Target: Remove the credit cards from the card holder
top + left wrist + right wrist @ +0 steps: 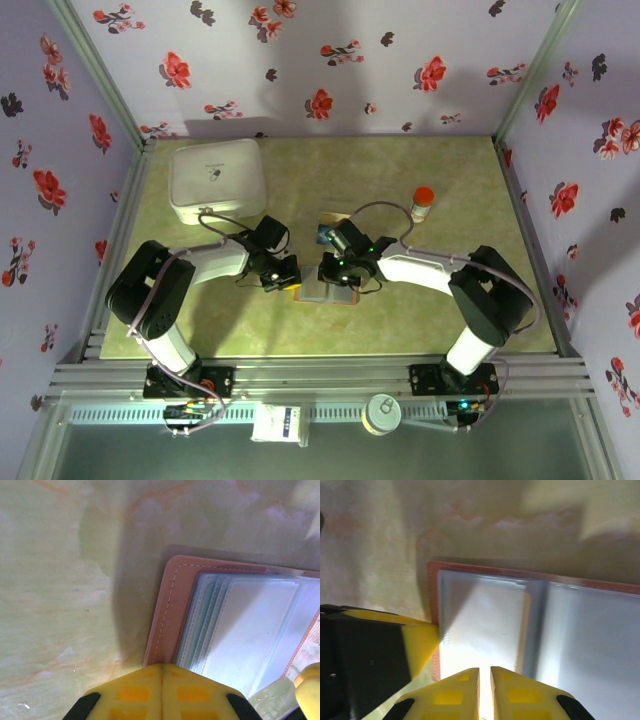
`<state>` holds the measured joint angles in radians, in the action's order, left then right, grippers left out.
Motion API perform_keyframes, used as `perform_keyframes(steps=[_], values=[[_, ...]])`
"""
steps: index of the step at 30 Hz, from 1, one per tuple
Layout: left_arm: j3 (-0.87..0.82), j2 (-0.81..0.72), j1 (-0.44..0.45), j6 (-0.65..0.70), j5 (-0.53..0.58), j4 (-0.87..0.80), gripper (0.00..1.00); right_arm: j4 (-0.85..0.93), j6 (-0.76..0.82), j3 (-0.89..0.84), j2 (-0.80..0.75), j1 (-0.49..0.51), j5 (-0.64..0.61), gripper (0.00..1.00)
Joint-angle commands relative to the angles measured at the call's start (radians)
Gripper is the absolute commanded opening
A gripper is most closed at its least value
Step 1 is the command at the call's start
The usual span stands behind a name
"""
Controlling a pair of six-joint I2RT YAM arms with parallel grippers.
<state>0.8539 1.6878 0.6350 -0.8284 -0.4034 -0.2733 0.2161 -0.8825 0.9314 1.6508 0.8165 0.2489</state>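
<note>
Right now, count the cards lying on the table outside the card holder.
2: a blue card beside the right arm's wrist, a tan card just behind it. More may be hidden under that arm or inside the card holder.

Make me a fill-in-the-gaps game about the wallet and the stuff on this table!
1. The card holder is not folded shut; it lies ___ with its clear pockets showing.
2. The square box at the back of the table is coloured ___.
3. The left pincer has ___ fingertips.
Missing words: open, white, yellow.
</note>
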Motion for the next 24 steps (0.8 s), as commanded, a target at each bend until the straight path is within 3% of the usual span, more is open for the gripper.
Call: perform_keyframes(steps=[1, 24], values=[[-0.005, 0.020, 0.001, 0.023, 0.027, -0.041, 0.07, -0.053, -0.034, -0.014, 0.038, 0.009, 0.050, 0.16], [-0.014, 0.001, -0.001, 0.022, 0.030, -0.050, 0.07, 0.086, 0.010, -0.034, 0.017, -0.004, -0.060, 0.17]])
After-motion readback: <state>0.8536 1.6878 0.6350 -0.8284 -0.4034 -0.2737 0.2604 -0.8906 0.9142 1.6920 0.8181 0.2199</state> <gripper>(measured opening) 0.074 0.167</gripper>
